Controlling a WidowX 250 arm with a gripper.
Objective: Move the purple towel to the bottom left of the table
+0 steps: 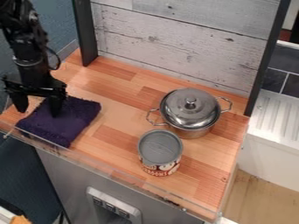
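Observation:
My gripper hangs at the left side of the table, open, its two fingers spread apart. The purple towel lies folded flat on the wooden table at the left, its lower corner near the front edge. One finger is over the towel's upper part, and the other is by its upper left side; whether either touches the cloth I cannot tell. Part of the towel's upper left is hidden behind the gripper.
A lidded metal pot stands right of the table's middle, with a can upright in front of it. A clear low rim runs along the front edge, and a whitewashed plank wall closes the back.

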